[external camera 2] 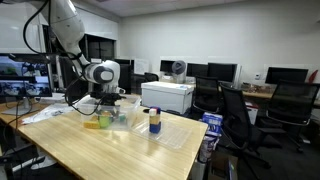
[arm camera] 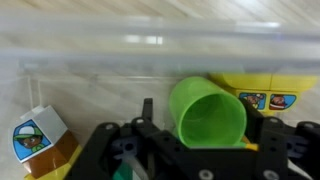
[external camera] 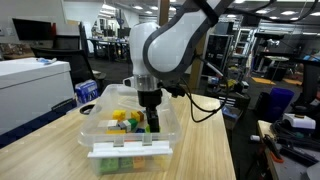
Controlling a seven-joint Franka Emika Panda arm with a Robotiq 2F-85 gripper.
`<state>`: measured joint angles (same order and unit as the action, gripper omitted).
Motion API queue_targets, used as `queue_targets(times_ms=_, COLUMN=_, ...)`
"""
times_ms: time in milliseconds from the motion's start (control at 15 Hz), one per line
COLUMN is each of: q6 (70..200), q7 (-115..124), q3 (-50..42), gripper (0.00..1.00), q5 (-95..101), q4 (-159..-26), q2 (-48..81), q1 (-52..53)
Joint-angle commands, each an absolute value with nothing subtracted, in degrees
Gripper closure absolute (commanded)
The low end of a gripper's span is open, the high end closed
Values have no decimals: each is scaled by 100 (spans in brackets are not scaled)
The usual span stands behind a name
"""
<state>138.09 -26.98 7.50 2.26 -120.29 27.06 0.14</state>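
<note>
My gripper point(arm camera: 207, 118) reaches down into a clear plastic bin point(arm camera: 120, 50). A bright green cup point(arm camera: 215, 98) stands upright between the jaws, its mouth towards the camera. The right finger point(arm camera: 268, 130) sits against the cup; the left finger point(arm camera: 148, 112) stands a little off it, so the jaws are open around it. A yellow block with stickers point(arm camera: 262, 88) lies behind the cup, and another stickered block point(arm camera: 38, 138) is at the left. In both exterior views the gripper point(external camera: 153, 122) point(external camera 2: 107, 106) is down among the coloured toys point(external camera: 125, 118) in the bin point(external camera: 100, 135).
The bin point(external camera 2: 120, 122) stands on a wooden table point(external camera: 50, 150), with its lid point(external camera: 128, 150) in front. A small stack of toy blocks point(external camera 2: 154, 122) stands nearby on a clear sheet. Computer monitors point(external camera 2: 167, 96) and office chairs point(external camera 2: 236, 110) are behind. A white box point(external camera: 35, 85) stands at the side.
</note>
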Motion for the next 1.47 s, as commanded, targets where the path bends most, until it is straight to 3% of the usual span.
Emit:
queue_targets(times_ms=0, q6=13873, q7=-2808, q3=747, gripper=47, q5=474, q4=-12049, q2=2754, q1=-10)
queue_targets(times_ms=200, q6=14067, q7=-2620, q3=660, gripper=66, q5=788, q4=-12051, q2=2685, q1=110)
queue_targets(times_ms=533, q6=13877, q7=-2210, q3=559, gripper=66, q5=1132, q4=-11976, q2=2389, q1=274)
queue_targets(times_ms=1400, q6=11667, q7=-1728, q3=459, gripper=66, q5=135, q4=-10970, q2=1276, q1=37)
